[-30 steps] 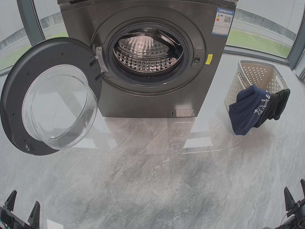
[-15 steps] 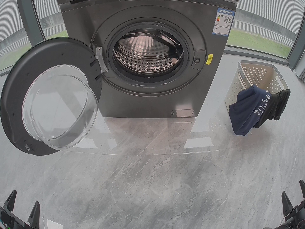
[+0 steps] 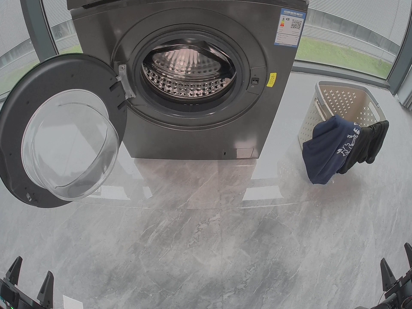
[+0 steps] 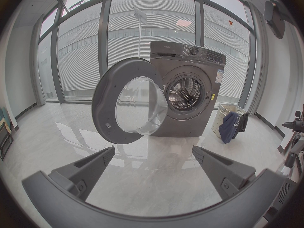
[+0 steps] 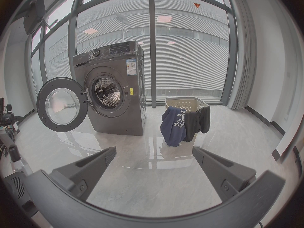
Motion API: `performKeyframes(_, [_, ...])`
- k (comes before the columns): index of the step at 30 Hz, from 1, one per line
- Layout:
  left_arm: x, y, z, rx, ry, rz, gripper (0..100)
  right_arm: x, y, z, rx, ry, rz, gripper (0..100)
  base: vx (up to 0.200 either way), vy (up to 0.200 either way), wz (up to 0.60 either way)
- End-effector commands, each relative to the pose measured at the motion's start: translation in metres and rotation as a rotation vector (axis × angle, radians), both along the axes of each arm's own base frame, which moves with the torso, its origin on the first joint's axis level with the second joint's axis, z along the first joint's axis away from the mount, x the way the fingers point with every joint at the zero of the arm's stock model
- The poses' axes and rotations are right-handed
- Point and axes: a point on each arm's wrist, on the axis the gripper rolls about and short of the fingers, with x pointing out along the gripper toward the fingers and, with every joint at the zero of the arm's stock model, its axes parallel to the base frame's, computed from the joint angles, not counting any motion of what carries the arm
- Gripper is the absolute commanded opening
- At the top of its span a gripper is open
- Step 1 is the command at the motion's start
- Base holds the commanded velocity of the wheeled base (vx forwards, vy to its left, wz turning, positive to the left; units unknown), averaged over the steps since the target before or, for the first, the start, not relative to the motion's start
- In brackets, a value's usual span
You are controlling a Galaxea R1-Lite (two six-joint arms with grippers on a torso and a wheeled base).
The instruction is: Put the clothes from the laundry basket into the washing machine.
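Grey washer [image 3: 193,138]: stands straight ahead of us on the floor [image 3: 206,245], well apart from both arms.
Door [image 3: 64,129]: swung wide open to our left, leaving the steel drum [image 3: 189,74] open to the front.
Basket [image 3: 347,85]: on the floor to the right of the washer, near its front corner.
Clothes: a blue top [image 3: 326,151] hangs over the basket's near rim and down its outer wall. A black garment [image 3: 369,140] hangs over the same rim just beside it, and the two touch. We cannot tell whether more lies at the bottom.
Left gripper [image 4: 152,148]: low at our left, jaws spread wide, holding nothing.
Right gripper [image 5: 153,149]: low at our right, jaws spread wide, holding nothing, well short of the basket.
Step in hand: we judge this to be the approach. Both garments are at the basket, so nothing is picked or loaded yet.
Next move: we need to close in on the basket, and the right arm is on the nearer side. The gripper should come in over the rim where the blue top bunches and pinch a thick fold rather than the hanging hem.
Care needed: we should lift the top clear of the rim before swinging toward the drum, or it may drag the black garment or tip the light basket.
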Motion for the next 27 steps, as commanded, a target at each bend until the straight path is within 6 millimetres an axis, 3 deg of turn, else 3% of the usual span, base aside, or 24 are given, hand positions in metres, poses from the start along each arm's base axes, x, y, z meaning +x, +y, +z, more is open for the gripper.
performKeyframes(1, [0.0010,0.0000,-0.0045,0.000,0.013,0.000,100,0.0005,0.0000,-0.0051,0.000,0.007,0.000,100,0.000,-0.200,0.00])
performKeyframes(5, [0.0011,0.0000,-0.0045,0.001,0.015,0.000,100,0.0005,0.0000,-0.0051,0.000,0.007,0.000,100,0.000,-0.200,0.00])
performKeyframes(14, [0.0011,0.0000,-0.0045,0.001,0.015,0.000,100,0.0005,0.0000,-0.0051,0.000,0.007,0.000,100,0.000,0.000,0.00])
performKeyframes(23, [0.0012,0.0000,-0.0044,0.001,0.016,-0.001,100,0.0005,0.0000,-0.0051,0.000,0.007,0.000,100,0.200,0.000,0.00])
performKeyframes(27, [0.0012,0.0000,-0.0044,0.000,0.016,-0.001,100,0.0005,0.0000,-0.0051,0.000,0.007,0.000,100,0.000,0.000,0.00])
